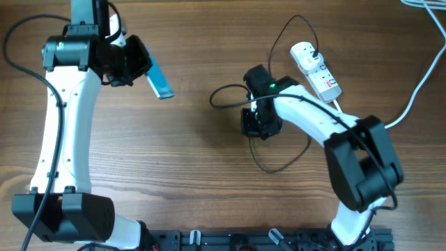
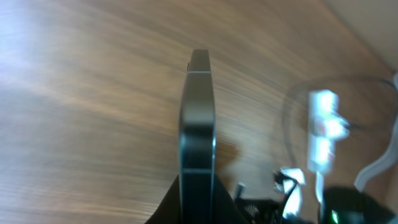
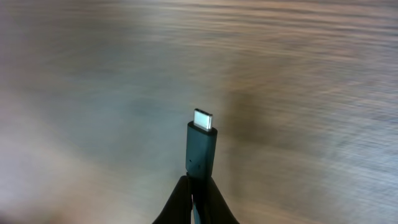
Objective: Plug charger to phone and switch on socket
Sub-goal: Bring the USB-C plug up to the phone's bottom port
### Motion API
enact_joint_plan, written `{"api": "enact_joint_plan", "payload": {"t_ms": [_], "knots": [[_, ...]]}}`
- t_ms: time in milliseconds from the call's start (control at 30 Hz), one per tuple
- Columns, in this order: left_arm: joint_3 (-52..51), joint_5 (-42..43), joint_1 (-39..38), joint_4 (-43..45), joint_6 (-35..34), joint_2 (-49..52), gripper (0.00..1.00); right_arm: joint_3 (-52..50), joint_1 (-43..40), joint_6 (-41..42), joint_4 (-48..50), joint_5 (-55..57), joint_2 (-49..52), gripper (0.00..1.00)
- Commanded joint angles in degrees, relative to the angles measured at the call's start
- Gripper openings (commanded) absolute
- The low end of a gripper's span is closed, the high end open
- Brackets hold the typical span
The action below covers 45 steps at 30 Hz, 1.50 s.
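Now, right gripper (image 3: 196, 194): fingers pinching the charger (image 3: 201, 148) just behind its plug tip, metal end pointing away over the table (image 3: 311, 74).
Charger slack: black loops on the wood around the right arm, far end at the socket (image 1: 317, 68).
Left gripper (image 1: 136, 64): clamped on the phone (image 1: 159, 81), held edge-on off the wood, cyan face showing from overhead.
Gap: plug and phone well apart.
Socket: far right, lying flat, thick white cable (image 1: 418, 84) trailing off.

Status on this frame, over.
Left gripper shut on phone. Right gripper shut on charger tip. Not plugged yet; nothing between them.
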Motion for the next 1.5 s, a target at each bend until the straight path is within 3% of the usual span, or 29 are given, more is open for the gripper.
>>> {"api": "enact_joint_plan", "payload": {"t_ms": [0,67,200,300,467,600,700,900,1467], "knots": [[0.3,17.8,0.0,4.7,6.2,0.0,0.04,3.2,-1.1,-11.8,-1.6,-19.2,-10.3,0.04],[0.3,26.9,0.0,8.9,6.2,0.0,0.04,3.1,-1.1,-15.0,-1.8,-26.0,-16.9,0.04],[0.3,44.8,0.0,16.7,6.2,0.0,0.04,3.1,-1.0,-14.8,-1.7,-27.0,-28.3,0.04],[0.3,47.1,0.0,17.7,5.5,0.0,0.04,3.1,-1.0,-11.8,-1.5,-22.8,-34.9,0.05],[0.3,55.6,-1.4,20.1,5.5,0.0,0.04,3.1,2.5,-6.6,-0.4,-15.5,-36.5,0.05],[0.3,54.3,-3.3,20.4,4.7,0.0,0.04,3.1,8.5,-0.6,2.2,-3.3,-36.6,0.04],[0.3,46.6,-5.7,19.8,4.7,0.0,0.04,3.2,13.1,2.6,3.3,4.7,-36.6,0.05],[0.3,39.9,-10.5,19.0,8.3,0.0,0.04,3.2,13.9,2.4,3.6,6.5,-36.5,0.04],[0.3,49.2,-8.5,19.5,8.4,0.0,0.04,3.2,13.8,2.0,6.3,5.1,-36.6,0.05]]}}
